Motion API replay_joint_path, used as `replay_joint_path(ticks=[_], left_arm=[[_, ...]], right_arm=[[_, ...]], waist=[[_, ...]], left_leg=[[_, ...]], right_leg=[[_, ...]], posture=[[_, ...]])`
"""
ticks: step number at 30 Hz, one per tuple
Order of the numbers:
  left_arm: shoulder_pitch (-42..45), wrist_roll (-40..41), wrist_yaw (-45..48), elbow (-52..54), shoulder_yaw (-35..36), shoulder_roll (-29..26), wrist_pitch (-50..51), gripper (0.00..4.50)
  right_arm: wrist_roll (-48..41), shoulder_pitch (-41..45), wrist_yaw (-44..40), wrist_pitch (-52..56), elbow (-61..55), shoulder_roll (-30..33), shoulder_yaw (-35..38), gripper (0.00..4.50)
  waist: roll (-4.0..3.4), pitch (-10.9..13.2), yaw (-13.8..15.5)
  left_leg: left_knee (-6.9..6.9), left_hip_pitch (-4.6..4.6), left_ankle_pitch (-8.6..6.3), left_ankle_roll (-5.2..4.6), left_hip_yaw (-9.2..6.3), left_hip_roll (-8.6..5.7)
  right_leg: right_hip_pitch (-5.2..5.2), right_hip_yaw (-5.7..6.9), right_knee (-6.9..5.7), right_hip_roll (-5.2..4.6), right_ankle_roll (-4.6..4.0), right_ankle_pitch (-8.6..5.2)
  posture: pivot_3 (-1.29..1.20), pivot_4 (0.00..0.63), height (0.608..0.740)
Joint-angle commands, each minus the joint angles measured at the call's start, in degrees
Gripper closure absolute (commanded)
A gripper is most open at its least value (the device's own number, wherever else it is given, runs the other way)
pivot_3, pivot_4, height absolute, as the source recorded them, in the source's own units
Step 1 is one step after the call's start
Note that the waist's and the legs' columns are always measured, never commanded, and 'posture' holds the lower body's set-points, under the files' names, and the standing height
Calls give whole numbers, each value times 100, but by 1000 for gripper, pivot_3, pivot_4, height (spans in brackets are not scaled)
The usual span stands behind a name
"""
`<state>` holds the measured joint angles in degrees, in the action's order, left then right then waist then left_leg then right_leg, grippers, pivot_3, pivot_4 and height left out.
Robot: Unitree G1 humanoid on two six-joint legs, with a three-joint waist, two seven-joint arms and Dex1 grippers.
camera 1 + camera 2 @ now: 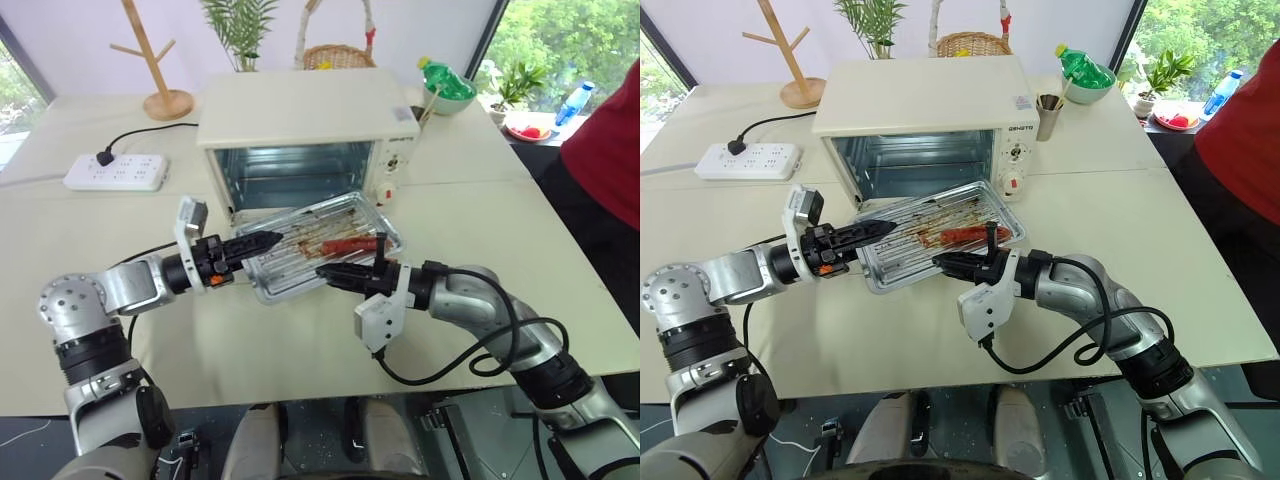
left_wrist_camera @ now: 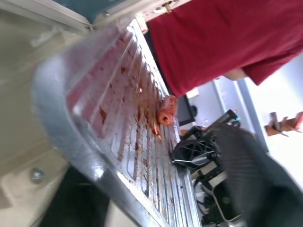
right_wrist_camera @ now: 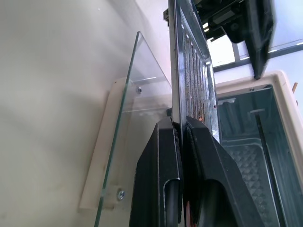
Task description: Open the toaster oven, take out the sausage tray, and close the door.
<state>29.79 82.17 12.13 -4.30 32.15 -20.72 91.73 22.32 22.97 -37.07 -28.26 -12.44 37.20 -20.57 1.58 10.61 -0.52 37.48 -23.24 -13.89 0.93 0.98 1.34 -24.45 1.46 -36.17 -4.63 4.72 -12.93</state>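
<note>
two grippers, one sausage tray

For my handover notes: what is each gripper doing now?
Left gripper: at the sausage tray's left edge; open; whether it is closing cannot be told.
Right gripper: closed on the tray's front rim.

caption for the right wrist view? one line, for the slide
Right gripper clamps the sausage tray edge above the lowered glass door of the open toaster oven.
</note>
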Motion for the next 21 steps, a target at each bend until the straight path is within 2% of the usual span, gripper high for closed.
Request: replay_joint_path(ticks=[1,3,13,17,21], left_arm=[[-4,677,-449,-70,-108,-51,-233,3328],[-41,1026,-722,-193,-210,-124,-387,4364],[-619,3034,-1948,-200,-1291,-727,-1616,4446],[-779,3083,-1956,-163,-1350,-732,-1844,4500],[-1058,3083,-1875,-61,-1289,-689,-1894,4500]], right_arm=[[-26,7,44,11,-288,-3,214,4500],[-10,-2,45,13,-299,8,237,4500],[-52,-127,-45,21,-386,98,337,4500],[-165,-220,-120,151,-513,128,427,3027],[-366,-371,-269,300,-766,237,578,912]], waist=[[0,0,-5],[0,0,-1],[0,0,-3],[0,0,8],[0,0,8]], left_leg=[[0,0,0,0,0,0],[0,1,0,0,0,0],[-2,3,0,1,1,1],[-1,3,1,1,2,-3],[-2,3,1,1,3,-5]], right_leg=[[0,0,0,0,0,0],[0,0,0,-1,0,0],[0,-3,0,-4,-2,0],[2,-2,2,-5,-6,-2],[2,-2,2,-4,-13,-7]], posture=[[0,150,740],[0,150,740],[0,150,740],[0,150,740],[0,150,740]])
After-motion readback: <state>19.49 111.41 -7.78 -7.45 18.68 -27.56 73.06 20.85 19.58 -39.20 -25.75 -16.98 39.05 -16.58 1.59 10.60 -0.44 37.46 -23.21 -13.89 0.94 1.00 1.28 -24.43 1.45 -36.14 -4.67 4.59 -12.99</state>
